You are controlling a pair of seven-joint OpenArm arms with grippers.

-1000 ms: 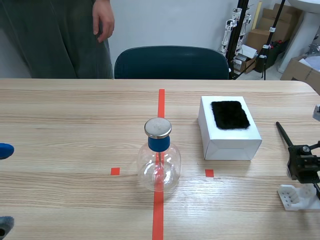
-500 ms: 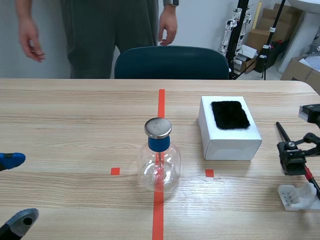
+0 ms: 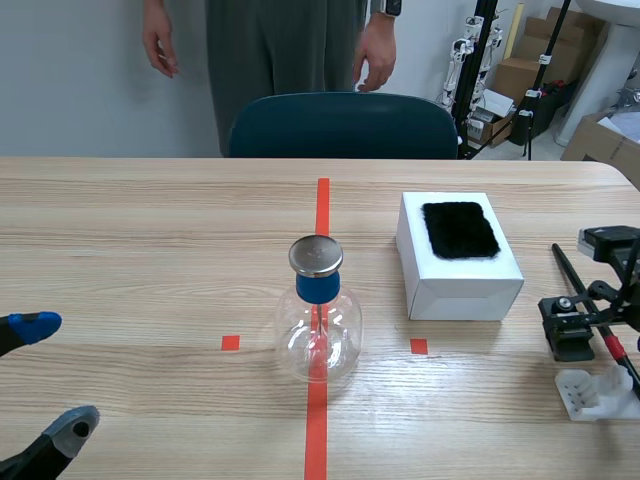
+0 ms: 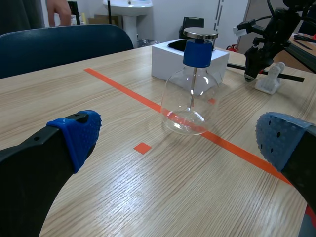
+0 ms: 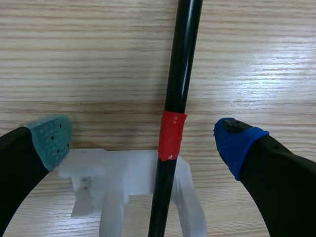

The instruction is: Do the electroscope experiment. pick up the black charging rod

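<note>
The black charging rod [image 5: 180, 64] lies on the table, its near end resting in a white plastic stand [image 5: 133, 182]; a red tape band [image 5: 172, 136] wraps it just ahead of the stand. My right gripper [image 5: 143, 139] hangs open above it, with the rod between the spread fingers and touching neither. In the scene view the rod [image 3: 563, 268] lies at the far right under the right arm [image 3: 590, 310]. My left gripper [image 4: 181, 137] stands open and holds nothing at the near left, and its blue pad [image 3: 32, 324] shows in the scene view.
The glass electroscope flask [image 3: 318, 325] with blue collar and metal cap stands on the red centre line. A white box [image 3: 460, 285] with a black fur patch [image 3: 459, 229] lies right of it. A person stands behind the dark chair [image 3: 343, 125] across the table.
The right arm has shifted left and come down over the rod. My left gripper has come further into view. The person has walked right, behind the chair.
</note>
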